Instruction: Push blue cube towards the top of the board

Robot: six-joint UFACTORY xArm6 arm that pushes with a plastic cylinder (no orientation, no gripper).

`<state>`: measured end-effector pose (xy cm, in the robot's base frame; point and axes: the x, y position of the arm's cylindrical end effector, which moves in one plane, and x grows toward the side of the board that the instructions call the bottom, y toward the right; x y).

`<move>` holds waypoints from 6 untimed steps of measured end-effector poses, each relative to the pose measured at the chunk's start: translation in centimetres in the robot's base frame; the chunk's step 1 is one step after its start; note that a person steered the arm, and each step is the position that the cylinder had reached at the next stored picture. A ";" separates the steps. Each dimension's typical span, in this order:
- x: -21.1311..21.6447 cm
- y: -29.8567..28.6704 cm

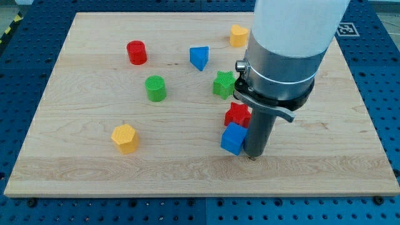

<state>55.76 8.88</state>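
A: Layout, view's left to right?

B: Yellow block [124, 137] at 8 o'clock on the board [75, 169]. Red cylinder [136, 52] at 10. Green cylinder [155, 88] just below-right of it. Blue triangular block [199, 57] at 12. Green star [223, 84] near centre, partly behind the arm [281, 56]. Second yellow block [238, 35] at 1, by the top edge.

A: Blue cube?

B: Blue cube [233, 138] sits at 5 o'clock from centre. Red block [237, 114] touches it at its 12; shape unclear, arm hides part.

A: Tip? Pincer state?

B: No pincer here, just a rod. My tip [253, 157] is down on the board, right beside the cube at its 4 o'clock. Contact looks likely; can't confirm.
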 end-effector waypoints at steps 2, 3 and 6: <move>3.9 5.5; 6.1 5.7; 6.0 -0.2</move>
<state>61.72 8.67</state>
